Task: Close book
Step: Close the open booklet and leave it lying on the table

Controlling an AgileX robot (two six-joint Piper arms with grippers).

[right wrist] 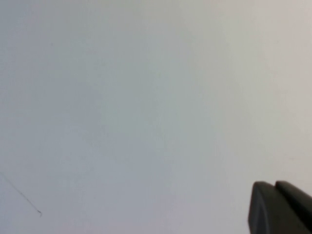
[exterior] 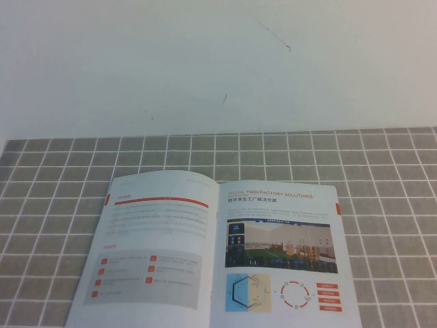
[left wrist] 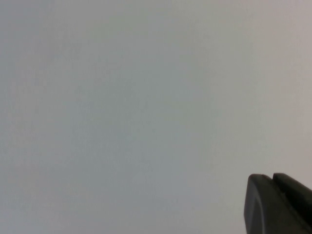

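Note:
An open book point(exterior: 217, 253) lies flat on the grey checked tablecloth point(exterior: 382, 178), near the front edge in the middle. Its left page carries text with red markers; its right page has a photo and diagrams. Neither arm shows in the high view. In the left wrist view, my left gripper point(left wrist: 271, 176) is shut, its two dark fingertips pressed together with nothing between them, pointing at a plain pale wall. My right gripper point(right wrist: 274, 184) looks the same in the right wrist view: shut, empty, facing the wall. Neither wrist view shows the book.
A pale wall point(exterior: 218, 61) rises behind the table, with a thin dark crack point(exterior: 276, 37) on it. The crack also shows in the right wrist view as a faint line point(right wrist: 22, 195). Bare checked cloth surrounds the book on both sides.

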